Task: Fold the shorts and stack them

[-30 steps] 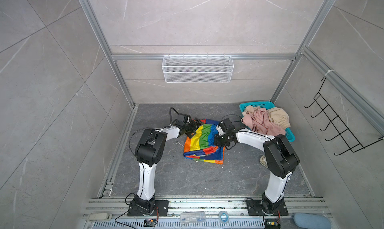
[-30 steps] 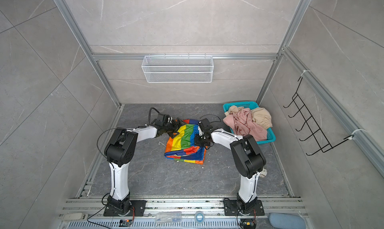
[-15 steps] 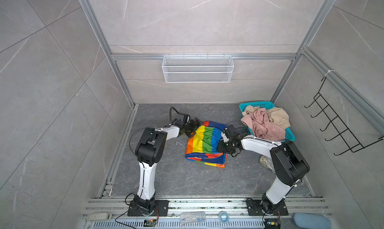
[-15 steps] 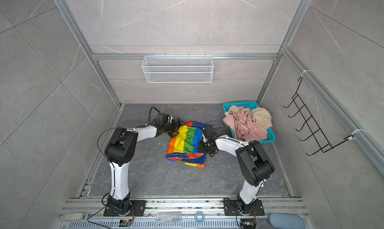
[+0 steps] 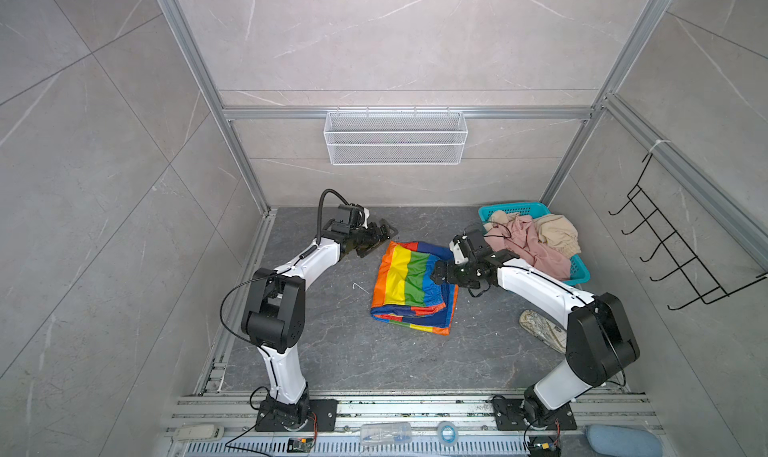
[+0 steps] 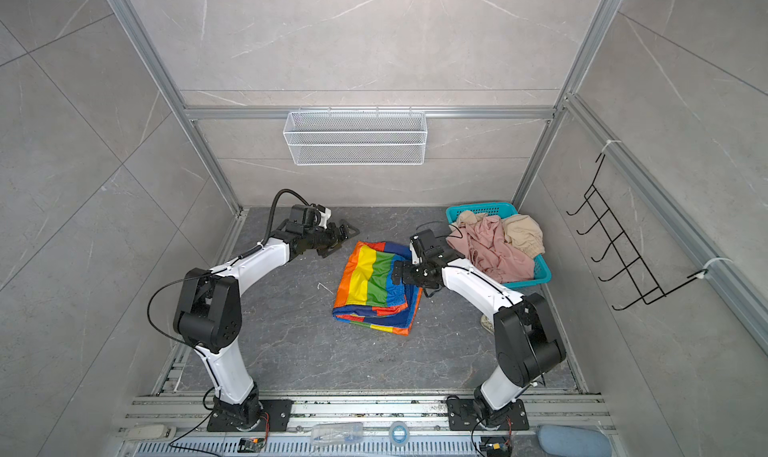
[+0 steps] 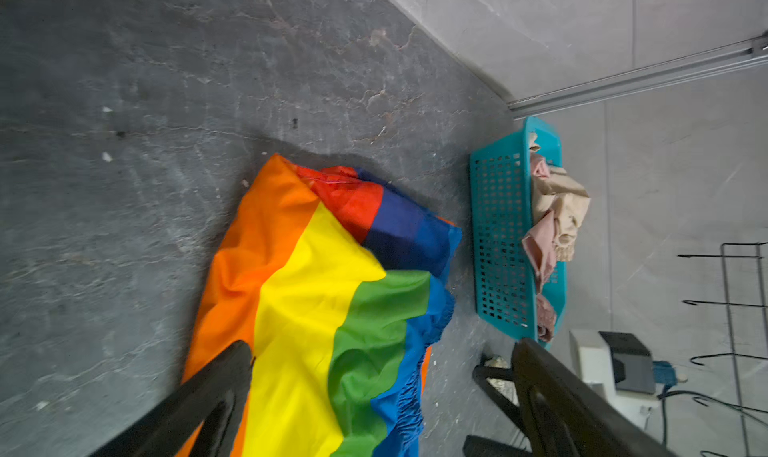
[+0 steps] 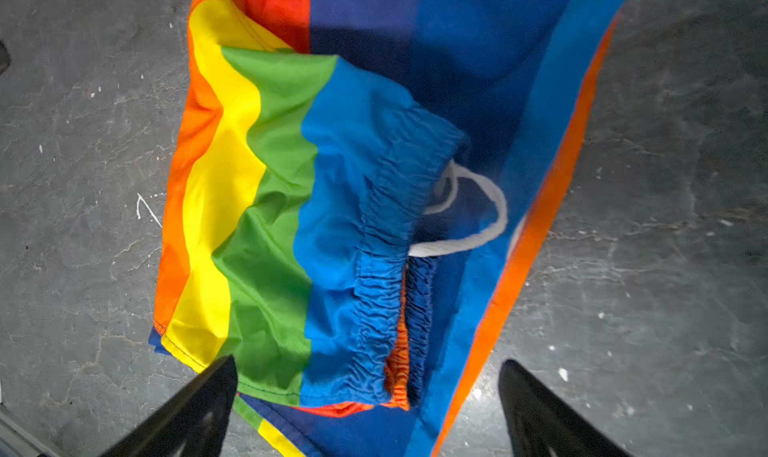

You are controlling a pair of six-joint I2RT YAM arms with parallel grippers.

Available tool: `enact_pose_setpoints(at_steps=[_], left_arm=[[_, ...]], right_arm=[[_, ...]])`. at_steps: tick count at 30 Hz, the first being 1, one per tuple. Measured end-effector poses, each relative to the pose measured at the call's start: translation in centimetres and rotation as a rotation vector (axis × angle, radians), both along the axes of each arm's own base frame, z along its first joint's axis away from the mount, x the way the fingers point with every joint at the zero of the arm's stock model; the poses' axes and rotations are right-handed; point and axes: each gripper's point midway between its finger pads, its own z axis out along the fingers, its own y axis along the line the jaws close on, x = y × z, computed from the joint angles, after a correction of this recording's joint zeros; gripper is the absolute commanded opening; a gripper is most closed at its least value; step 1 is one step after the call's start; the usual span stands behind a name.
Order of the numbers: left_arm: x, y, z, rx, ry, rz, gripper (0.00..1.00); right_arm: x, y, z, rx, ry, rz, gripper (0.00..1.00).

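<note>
In a top view the folded rainbow shorts (image 5: 411,286) lie on the floor (image 5: 332,351), with the left gripper (image 5: 380,237) just beside their far corner and the right gripper (image 5: 436,273) over their blue edge. In the left wrist view the jaws are spread wide and empty, with the shorts ahead. In the right wrist view the jaws are also wide and empty, above the waistband (image 8: 390,268).

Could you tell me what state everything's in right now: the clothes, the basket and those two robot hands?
rainbow shorts: folded over, lying flat on the floor, not held.
teal basket: upright, holding two pairs.
pink shorts: crumpled in the basket, hanging over its rim.
beige shorts: crumpled in the basket.
left hand: open, empty, beside the rainbow shorts.
right hand: open, empty, over the rainbow shorts.
</note>
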Motion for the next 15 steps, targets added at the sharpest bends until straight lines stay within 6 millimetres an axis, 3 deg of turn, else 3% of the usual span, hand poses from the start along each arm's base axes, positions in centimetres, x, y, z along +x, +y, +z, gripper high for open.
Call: enact_pose_setpoints(at_steps=[7,10,15], left_arm=[[-4.2,0.4,-6.1,0.071,0.176,-0.109,0.95],[-5.7,0.6,-8.5,0.09,0.251,-0.134,0.86],[-6.4,0.7,-11.2,0.12,0.313,-0.157,0.78]], right_arm=[[-0.5,-2.0,-1.6,0.005,0.056,-0.04,0.99],[-0.6,-2.4,-1.6,0.011,0.059,-0.046,0.99],[-0.8,-3.0,-1.4,0.025,0.061,-0.059,0.99]])
